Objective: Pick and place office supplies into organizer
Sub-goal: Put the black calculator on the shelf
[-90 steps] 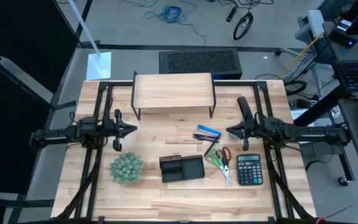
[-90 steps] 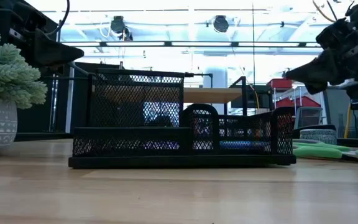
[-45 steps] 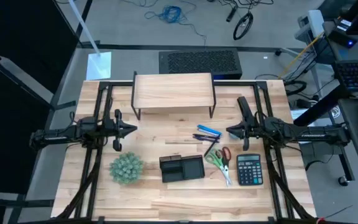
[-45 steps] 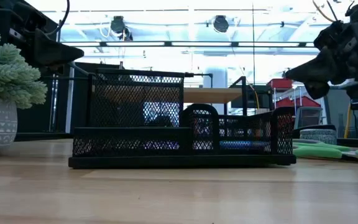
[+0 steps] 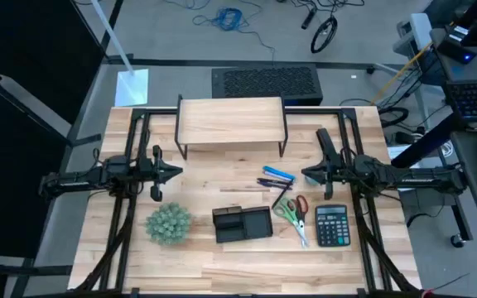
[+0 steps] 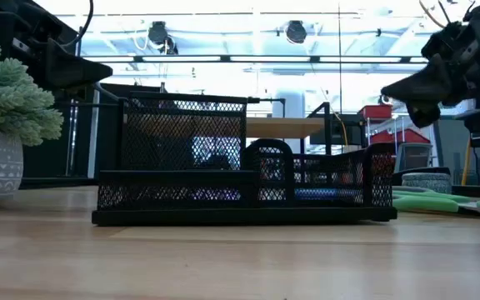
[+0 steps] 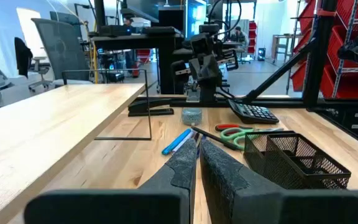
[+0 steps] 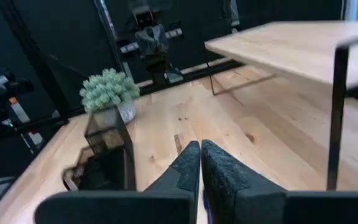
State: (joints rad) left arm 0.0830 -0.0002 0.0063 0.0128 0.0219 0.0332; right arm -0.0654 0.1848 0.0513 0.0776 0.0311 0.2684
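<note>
Tabletop overhead shows scissors (image 5: 292,212) that organizer (image 6: 244,162) hides low.

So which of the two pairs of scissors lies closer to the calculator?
The red-handled scissors. They lie between the green-handled scissors and the calculator, while the green-handled pair is on the organizer side.

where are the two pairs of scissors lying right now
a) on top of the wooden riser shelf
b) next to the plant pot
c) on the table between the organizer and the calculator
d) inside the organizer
c: in the high view the scissors lie flat on the table, with the organizer on one side and the calculator on the other.
</note>
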